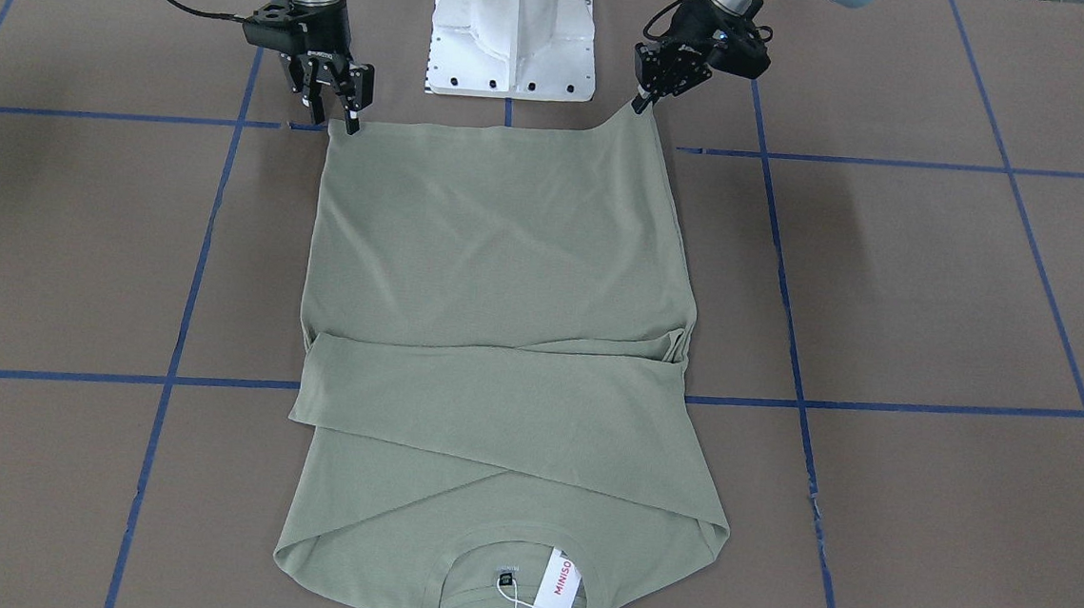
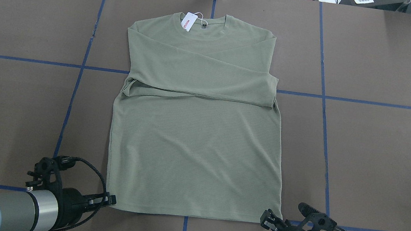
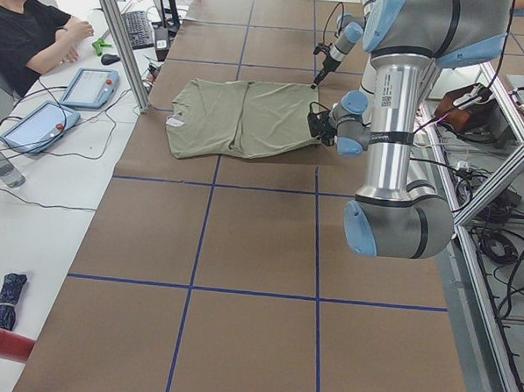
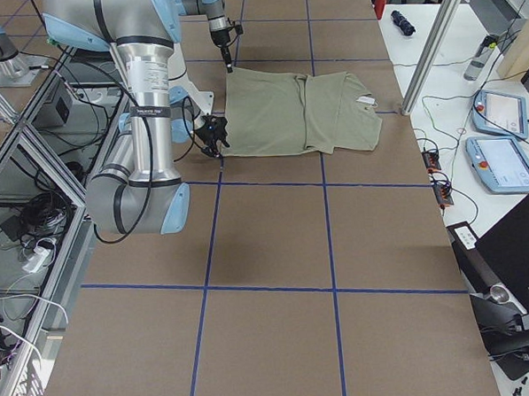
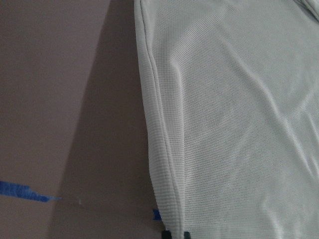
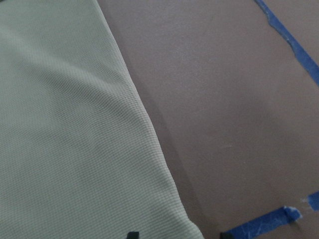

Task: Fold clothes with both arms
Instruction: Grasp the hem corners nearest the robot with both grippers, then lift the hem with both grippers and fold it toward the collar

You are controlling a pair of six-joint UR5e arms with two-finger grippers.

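Observation:
The sage-green shirt [image 1: 498, 244] [image 2: 195, 137] lies flat on the brown table, both sleeves folded across the chest. Its collar and white MINISO tag [image 1: 556, 586] are at the far side from the robot. My left gripper [image 1: 645, 104] [image 2: 112, 199] is shut on one hem corner, which it pulls into a small raised peak. My right gripper [image 1: 349, 124] [image 2: 264, 216] is at the other hem corner. In its wrist view one fingertip [image 6: 132, 234] rests on top of the cloth, but it is still closing on that corner.
The white pedestal base [image 1: 512, 25] stands just behind the hem, between the two arms. Blue tape lines [image 2: 75, 87] grid the tabletop. In the exterior left view, a person [image 3: 24, 34] sits at a side desk with tablets [image 3: 88, 86].

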